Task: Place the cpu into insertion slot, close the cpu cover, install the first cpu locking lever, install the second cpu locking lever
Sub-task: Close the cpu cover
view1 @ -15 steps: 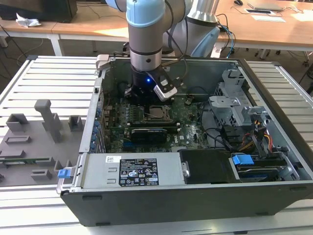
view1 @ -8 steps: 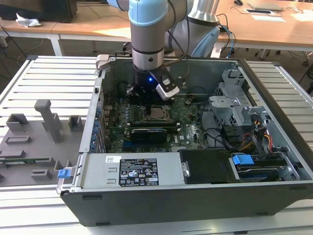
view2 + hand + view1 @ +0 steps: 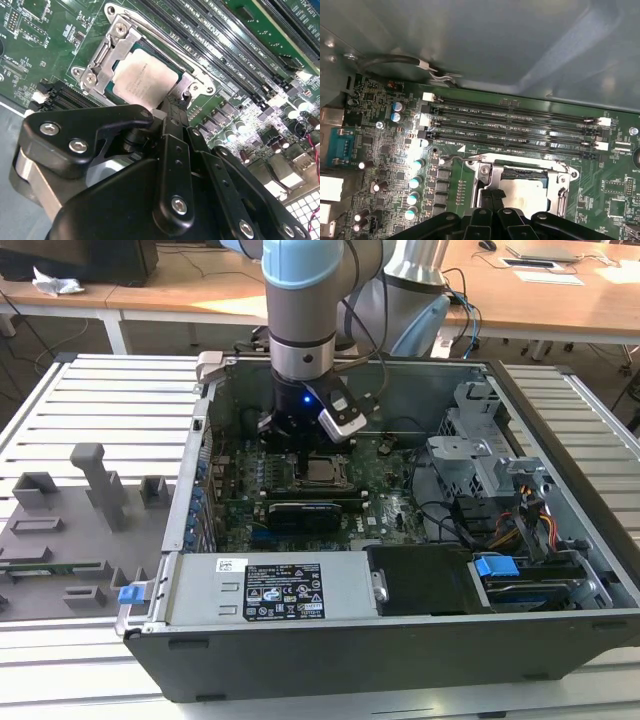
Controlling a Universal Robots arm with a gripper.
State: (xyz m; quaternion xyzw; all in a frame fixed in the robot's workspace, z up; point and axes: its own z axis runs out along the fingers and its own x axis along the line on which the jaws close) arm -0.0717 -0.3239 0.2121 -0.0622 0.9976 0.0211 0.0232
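Gripper [image 3: 174, 104], fingers together and seemingly empty, is hovering at the cpu cover's [image 3: 102, 62] corner, with the cpu [image 3: 145, 80] lying toward the exterior view's right.

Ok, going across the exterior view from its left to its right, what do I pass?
Grey fixture blocks → blue latch tab → cpu on the green board → silver drive cage.
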